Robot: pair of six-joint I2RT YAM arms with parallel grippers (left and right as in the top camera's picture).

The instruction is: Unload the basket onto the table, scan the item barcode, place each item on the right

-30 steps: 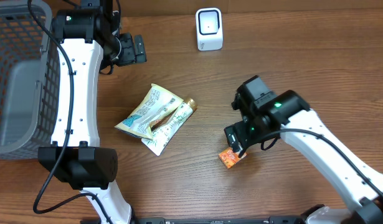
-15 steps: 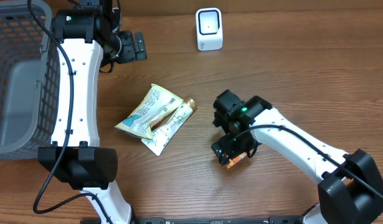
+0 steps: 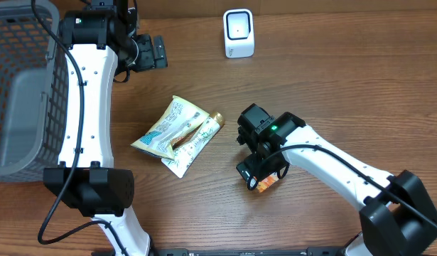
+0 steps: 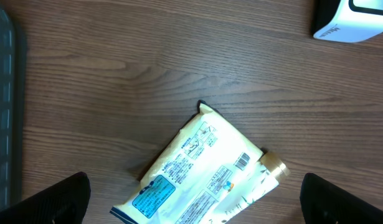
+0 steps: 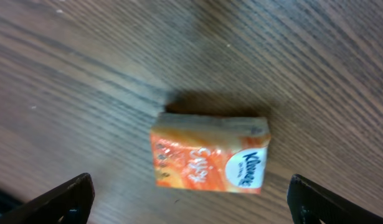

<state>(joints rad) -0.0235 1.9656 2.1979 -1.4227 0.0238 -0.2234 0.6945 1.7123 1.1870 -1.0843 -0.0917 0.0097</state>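
My right claw [image 5: 191, 205] hangs spread wide just above the orange Kleenex tissue pack [image 5: 210, 155], with neither finger touching it. The pack lies flat on the wooden desk [image 3: 346, 85], near the white pouch and the gold-capped tube and well apart from the white barcode scanner [image 3: 239, 33] at the far edge. My left claw [image 3: 155, 53] is spread wide too and holds nothing, up near the grey basket [image 3: 19, 92]

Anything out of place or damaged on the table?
Nothing spilled or damaged. Only oddity: the white pouch and the gold-capped tube lie heaped crookedly, overlapping one another. The orange tissue pack lies flat and intact.
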